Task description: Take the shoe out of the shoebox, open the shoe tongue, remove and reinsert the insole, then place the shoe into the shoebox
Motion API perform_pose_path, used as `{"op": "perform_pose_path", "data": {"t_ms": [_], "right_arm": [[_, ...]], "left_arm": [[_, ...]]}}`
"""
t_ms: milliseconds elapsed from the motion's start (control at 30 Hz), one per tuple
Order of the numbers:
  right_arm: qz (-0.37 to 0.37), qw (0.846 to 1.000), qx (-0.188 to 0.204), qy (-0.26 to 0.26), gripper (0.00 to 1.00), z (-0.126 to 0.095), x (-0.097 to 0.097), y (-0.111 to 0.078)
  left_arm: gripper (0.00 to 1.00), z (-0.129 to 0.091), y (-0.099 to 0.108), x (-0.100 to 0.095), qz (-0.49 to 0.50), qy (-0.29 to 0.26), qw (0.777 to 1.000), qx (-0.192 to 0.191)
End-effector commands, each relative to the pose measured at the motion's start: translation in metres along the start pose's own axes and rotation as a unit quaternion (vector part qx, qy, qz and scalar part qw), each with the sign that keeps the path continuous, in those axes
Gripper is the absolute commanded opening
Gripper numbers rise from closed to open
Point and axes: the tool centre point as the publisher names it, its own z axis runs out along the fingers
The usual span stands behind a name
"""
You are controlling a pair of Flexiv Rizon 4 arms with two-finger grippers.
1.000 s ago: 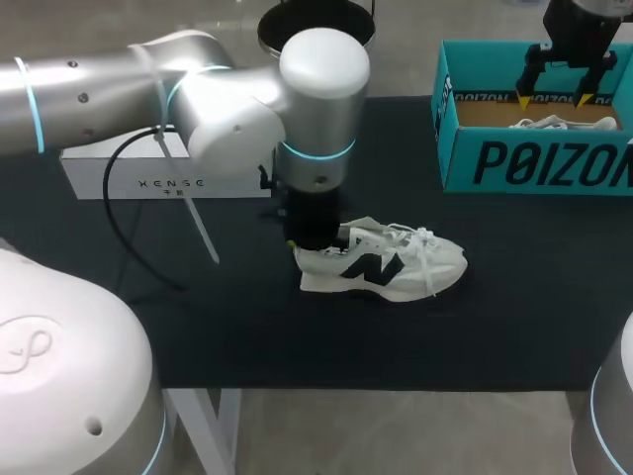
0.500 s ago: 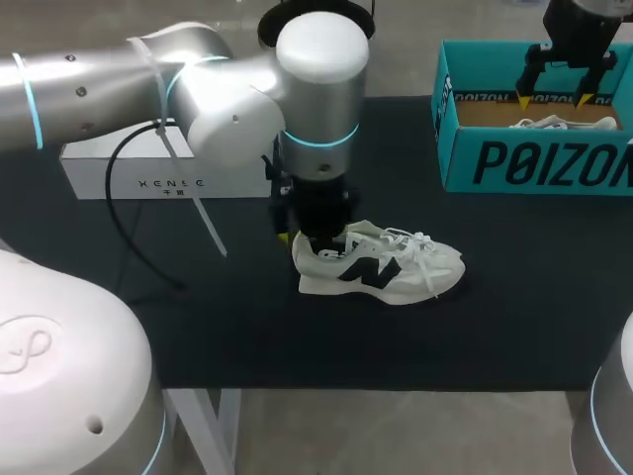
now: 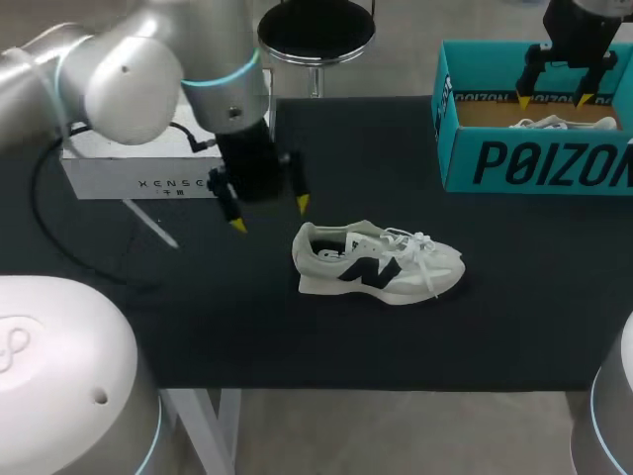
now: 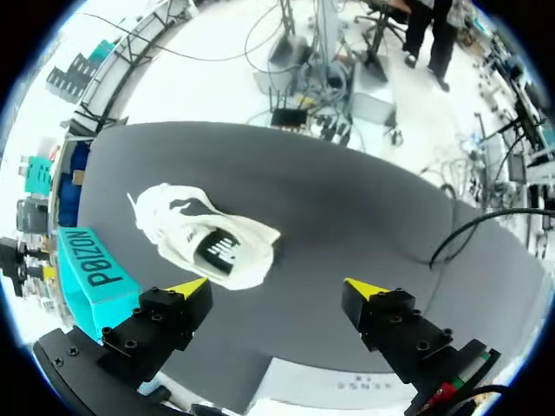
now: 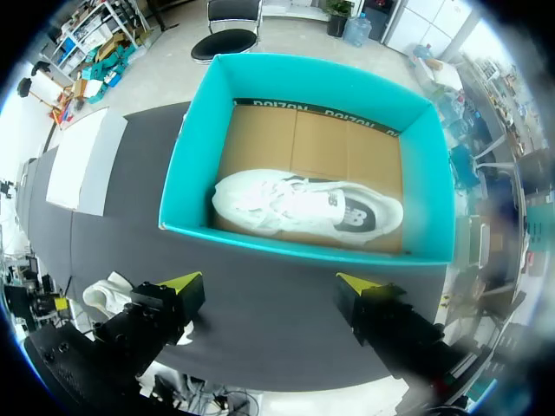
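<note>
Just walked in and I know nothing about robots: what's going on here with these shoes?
Two robot arms are working with white sneakers. One sneaker stands on the black table, outside the box. The left gripper hangs open near its heel, holding nothing. The right gripper hovers open over the teal shoebox, where a second sneaker lies.

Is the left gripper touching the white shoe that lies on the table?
Apart. In the head view the open left gripper hangs beside the heel of the shoe, with bare black table showing between them.
</note>
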Motion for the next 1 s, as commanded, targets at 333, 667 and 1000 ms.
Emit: {"op": "perform_pose_path", "data": {"t_ms": [333, 667, 1000], "right_arm": [[0.0, 1.0, 0.0, 0.001, 1.0, 0.0, 0.0, 0.0], [0.0, 1.0, 0.0, 0.001, 1.0, 0.0, 0.0, 0.0], [0.0, 1.0, 0.0, 0.001, 1.0, 0.0, 0.0, 0.0]], "left_arm": [[1.0, 0.018, -0.012, 0.116, -0.13, -0.302, 0.931, 0.157], [1.0, 0.022, -0.018, 0.126, -0.143, -0.305, 0.928, 0.158], [1.0, 0.024, -0.013, 0.124, -0.188, -0.311, 0.913, 0.186]]}}
